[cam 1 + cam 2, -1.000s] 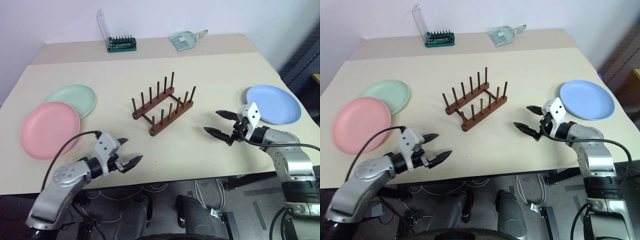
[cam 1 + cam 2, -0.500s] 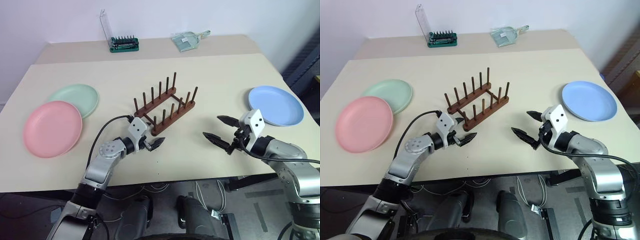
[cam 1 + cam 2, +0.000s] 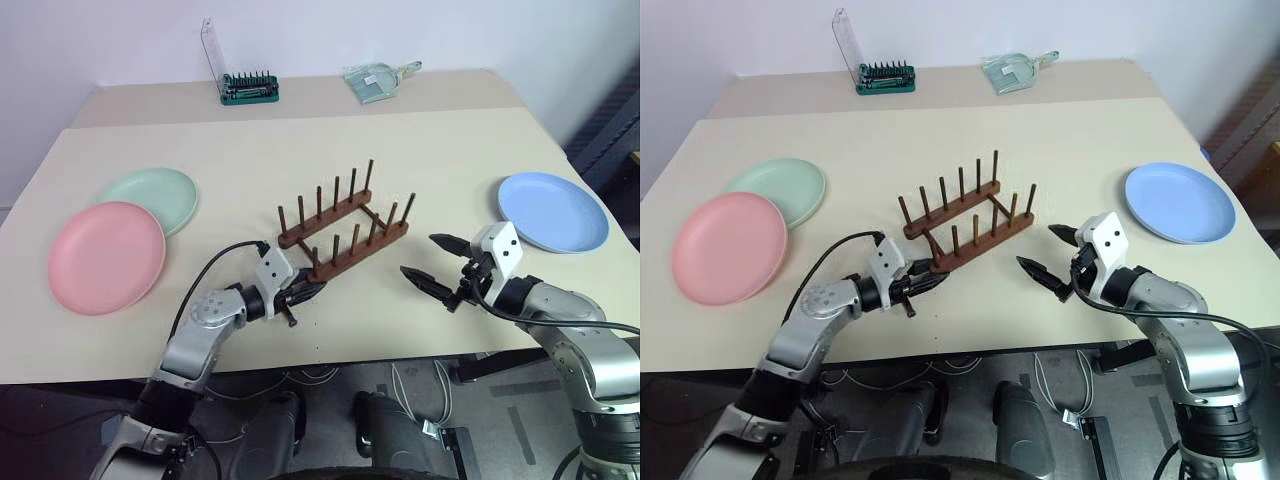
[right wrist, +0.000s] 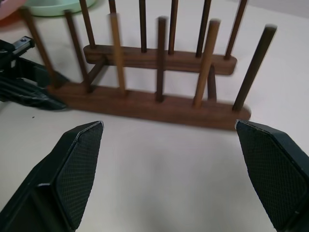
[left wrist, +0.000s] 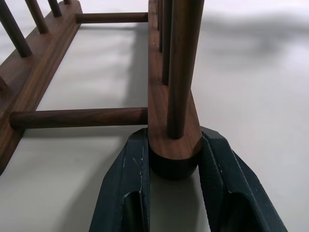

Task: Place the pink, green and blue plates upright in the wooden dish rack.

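Left gripper [image 5: 174, 183] clamped on near rail end of wooden dish rack [image 3: 345, 222] mid-table (probably to steady or re-aim it), right gripper [image 3: 433, 265] spread wide beside its other end, pink plate [image 3: 105, 256], green plate [image 3: 150, 196], blue plate [image 3: 553, 211] flat, unracked.

Your left gripper [image 3: 301, 293] reaches forward low over the table, fingers [image 5: 126, 188] closed on the near end of the wooden dish rack [image 3: 345, 228], one pad on each side of the rail. Your right gripper [image 3: 434, 266] hovers just right of the rack, jaws spread wide, nothing between them, pointing toward the rack.
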### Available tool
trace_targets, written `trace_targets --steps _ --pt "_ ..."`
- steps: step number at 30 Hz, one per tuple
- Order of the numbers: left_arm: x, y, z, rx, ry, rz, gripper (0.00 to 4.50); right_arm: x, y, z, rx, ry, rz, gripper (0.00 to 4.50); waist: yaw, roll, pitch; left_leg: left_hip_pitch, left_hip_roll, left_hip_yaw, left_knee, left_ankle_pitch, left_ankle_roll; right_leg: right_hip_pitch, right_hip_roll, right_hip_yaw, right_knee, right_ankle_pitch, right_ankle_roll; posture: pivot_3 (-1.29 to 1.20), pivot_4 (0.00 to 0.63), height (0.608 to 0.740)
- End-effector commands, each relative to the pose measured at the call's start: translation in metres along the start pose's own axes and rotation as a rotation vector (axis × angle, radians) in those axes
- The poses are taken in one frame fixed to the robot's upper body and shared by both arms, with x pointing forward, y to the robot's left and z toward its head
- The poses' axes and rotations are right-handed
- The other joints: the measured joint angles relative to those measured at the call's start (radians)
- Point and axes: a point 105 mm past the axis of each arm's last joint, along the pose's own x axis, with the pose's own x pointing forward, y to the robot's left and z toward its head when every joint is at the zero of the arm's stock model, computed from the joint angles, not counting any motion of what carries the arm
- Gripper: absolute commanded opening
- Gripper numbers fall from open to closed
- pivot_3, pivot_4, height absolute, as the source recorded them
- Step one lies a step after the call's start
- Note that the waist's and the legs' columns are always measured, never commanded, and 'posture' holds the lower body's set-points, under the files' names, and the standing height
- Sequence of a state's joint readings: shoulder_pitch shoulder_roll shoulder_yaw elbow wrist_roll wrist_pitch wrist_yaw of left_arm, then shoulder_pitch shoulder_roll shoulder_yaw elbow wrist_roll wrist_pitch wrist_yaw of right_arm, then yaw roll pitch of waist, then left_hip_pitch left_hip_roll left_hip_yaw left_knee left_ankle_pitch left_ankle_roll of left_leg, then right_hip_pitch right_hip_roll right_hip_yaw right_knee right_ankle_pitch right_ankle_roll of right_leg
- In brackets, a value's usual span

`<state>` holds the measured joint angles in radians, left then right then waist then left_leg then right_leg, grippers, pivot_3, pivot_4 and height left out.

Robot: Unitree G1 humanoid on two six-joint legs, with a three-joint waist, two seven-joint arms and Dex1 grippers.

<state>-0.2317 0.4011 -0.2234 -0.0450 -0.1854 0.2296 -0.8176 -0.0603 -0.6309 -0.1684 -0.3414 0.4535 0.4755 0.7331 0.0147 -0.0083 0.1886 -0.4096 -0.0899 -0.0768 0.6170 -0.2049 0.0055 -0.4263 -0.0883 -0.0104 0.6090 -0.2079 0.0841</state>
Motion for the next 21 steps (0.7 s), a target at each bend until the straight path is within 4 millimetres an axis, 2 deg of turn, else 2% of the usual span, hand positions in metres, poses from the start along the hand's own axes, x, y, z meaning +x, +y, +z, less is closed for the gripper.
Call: trace_targets --steps 1,5,12,13,17,19,21 --pt "-0.002 -0.014 0.003 0.013 0.007 -0.16 0.76 -0.013 -0.013 0.001 -0.029 -0.002 -0.059 4.5 0.0 0.0 0.0 0.0 0.0 0.0 0.0 0.0 0.0 0.0 0.0 0.0 0.0 0.0 0.0 0.0 0.15 0.74" --pt "-0.004 -0.006 -0.003 0.054 0.059 -0.187 0.76 -0.019 -0.014 -0.004 -0.03 0.006 -0.087 4.5 0.0 0.0 0.0 -0.001 0.0 0.0 0.0 0.0 0.0 0.0 0.0 0.0 -0.001 0.0 0.0 0.0 0.15 0.74" --pt "-0.014 0.014 -0.006 0.037 0.092 -0.105 4.28 -0.021 -0.017 -0.013 -0.041 0.032 -0.111 4.5 -0.003 0.0 0.0 0.0 0.0 0.0 0.0 0.001 0.002 0.0 0.0 0.0 0.0 0.0 0.0 0.0 0.15 0.74" --pt "-0.016 0.015 -0.006 0.034 0.093 -0.096 4.45 -0.021 -0.021 -0.015 -0.047 0.049 -0.126 4.5 -0.003 0.0 0.0 0.0 0.0 0.0 0.0 0.0 0.001 0.0 0.0 0.0 0.0 0.0 0.0 0.0 0.15 0.74" --pt "-0.028 0.019 -0.01 0.017 0.114 -0.048 4.45 -0.021 -0.04 -0.031 -0.098 0.145 -0.202 4.5 -0.006 0.0 0.0 0.0 0.0 0.0 0.0 0.0 0.001 0.0 0.0 0.0 0.0 0.0 0.0 0.0 0.15 0.74" --pt "-0.042 0.019 -0.011 -0.028 0.115 -0.016 3.85 -0.021 -0.047 -0.038 -0.099 0.173 -0.221 3.95 -0.008 0.0 0.0 0.0 0.0 0.0 -0.001 0.001 0.002 -0.001 0.0 0.0 0.0 0.0 0.0 0.0 0.15 0.74" --pt "-0.056 0.01 -0.013 -0.07 0.13 -0.026 3.05 -0.017 -0.051 -0.04 -0.112 0.178 -0.225 3.1 -0.009 0.0 0.0 0.0 0.001 0.0 -0.002 0.001 0.002 -0.001 0.0 0.0 0.0 0.0 0.0 0.0 0.15 0.74"
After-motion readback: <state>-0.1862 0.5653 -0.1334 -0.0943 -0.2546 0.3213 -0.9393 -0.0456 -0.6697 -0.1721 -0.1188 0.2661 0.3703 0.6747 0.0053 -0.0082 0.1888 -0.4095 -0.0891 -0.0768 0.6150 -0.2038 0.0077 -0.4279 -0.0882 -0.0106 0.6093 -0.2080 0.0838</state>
